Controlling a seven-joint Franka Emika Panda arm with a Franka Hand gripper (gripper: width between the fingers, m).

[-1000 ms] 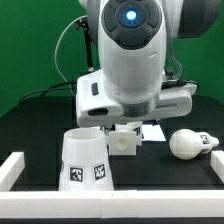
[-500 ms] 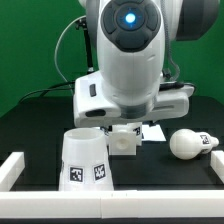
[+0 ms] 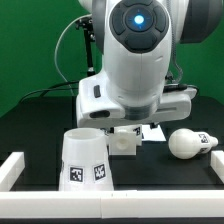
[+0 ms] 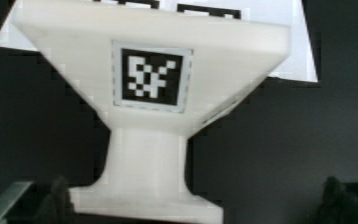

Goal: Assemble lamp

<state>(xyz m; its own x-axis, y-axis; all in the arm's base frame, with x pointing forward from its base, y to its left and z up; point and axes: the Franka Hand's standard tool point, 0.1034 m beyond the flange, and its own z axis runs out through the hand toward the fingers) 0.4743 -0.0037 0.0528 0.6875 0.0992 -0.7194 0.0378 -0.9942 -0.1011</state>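
- The gripper [image 4: 194,205] stands wide apart and holds nothing. In the wrist view its two dark fingers [image 4: 34,203] flank the narrow end of the lamp base [image 4: 149,185].
- One finger sits just beside that narrow end, and I cannot tell whether it touches. The other finger is well apart from it.
- The base lies flat on the black table [image 4: 318,130], with its wide end toward the marker board [image 4: 300,60].
- In the exterior view the base [image 3: 122,143] sits right under the arm [image 3: 135,70].
- The shade [image 3: 85,160] stands upright, wide end down, just beside the base at about 8 o'clock.
- The bulb [image 3: 190,143] lies on its side at 3 o'clock, well apart.
- A black-and-white square tag [image 4: 151,75] sits on the base's upper face. Two shade tags [image 3: 72,177] face the exterior camera.
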